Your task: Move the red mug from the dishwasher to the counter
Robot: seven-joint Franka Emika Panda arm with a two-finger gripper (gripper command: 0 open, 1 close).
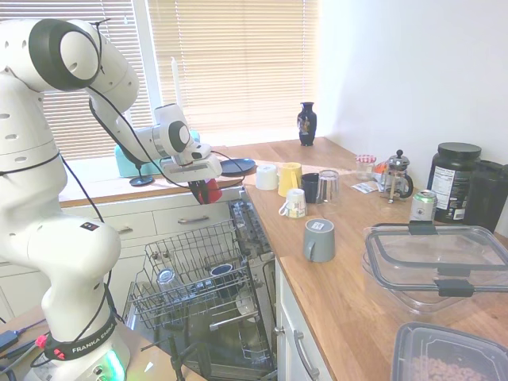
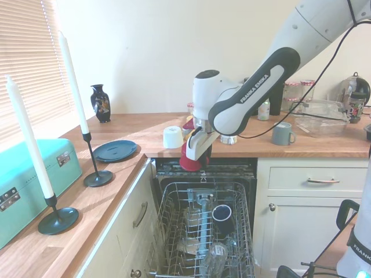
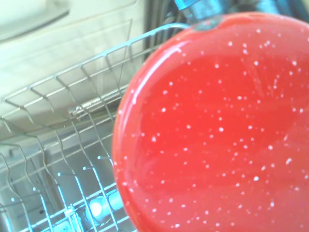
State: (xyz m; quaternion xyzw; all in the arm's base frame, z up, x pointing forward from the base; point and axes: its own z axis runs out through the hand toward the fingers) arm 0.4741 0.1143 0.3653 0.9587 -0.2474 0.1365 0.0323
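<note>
The red mug [image 1: 211, 191] hangs in the air, with my gripper [image 1: 202, 180] shut on it. It is above the back of the dishwasher's pulled-out wire rack [image 1: 198, 266], at about the height of the wooden counter [image 1: 357, 278]. From the other side the red mug [image 2: 191, 157] hangs under the gripper [image 2: 199, 143], just in front of the counter [image 2: 139, 133] edge and over the rack [image 2: 203, 231]. Up close the red mug [image 3: 217, 125] fills most of the wrist view, speckled with white dots, with the rack [image 3: 58, 145] below.
On the counter stand a white mug [image 1: 267, 176], a yellow mug [image 1: 289, 178], a dark mug [image 1: 310, 186], a glass [image 1: 328, 185], a tipped white mug [image 1: 294, 203] and a grey-blue mug [image 1: 319, 239]. A blue plate [image 1: 235, 167], candlesticks [image 2: 97, 174] and plastic containers [image 1: 436, 262] are also there.
</note>
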